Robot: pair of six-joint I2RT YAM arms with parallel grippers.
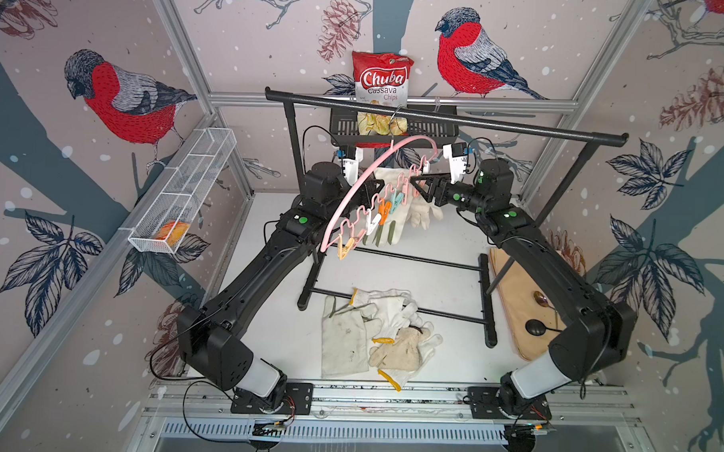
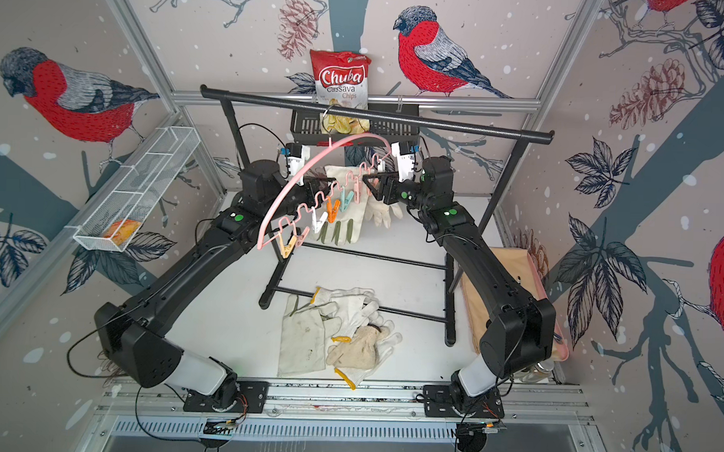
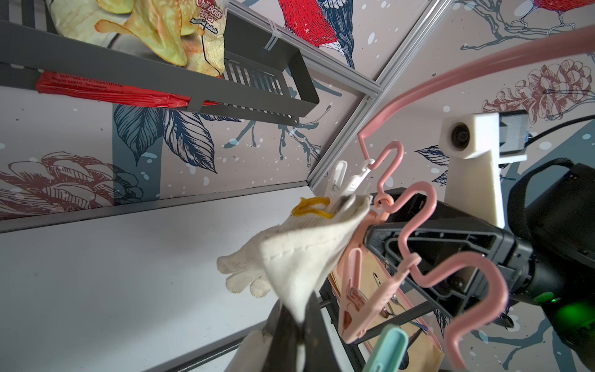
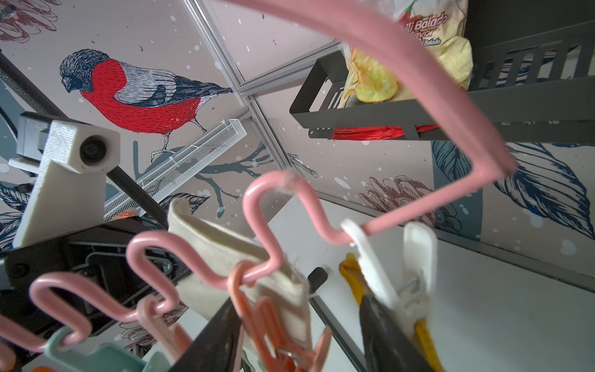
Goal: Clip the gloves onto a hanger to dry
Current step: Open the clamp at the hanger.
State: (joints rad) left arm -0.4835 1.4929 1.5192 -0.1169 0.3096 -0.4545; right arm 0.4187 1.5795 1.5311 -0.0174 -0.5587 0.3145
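Though top views hide the pinch, left wrist shows my left gripper (image 3: 297, 325) clamping a leather glove (image 3: 306, 257) under the hanger (image 4: 467, 128) | right gripper (image 4: 296, 299) straddles a pink peg (image 4: 257, 315), I can't tell if it squeezes | other gloves (image 1: 348, 338) on table (image 1: 265, 335)

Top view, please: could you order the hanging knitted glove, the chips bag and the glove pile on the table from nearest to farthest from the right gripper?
From the right gripper:
1. hanging knitted glove, just below it.
2. chips bag, in the black shelf behind.
3. glove pile, front of the table.
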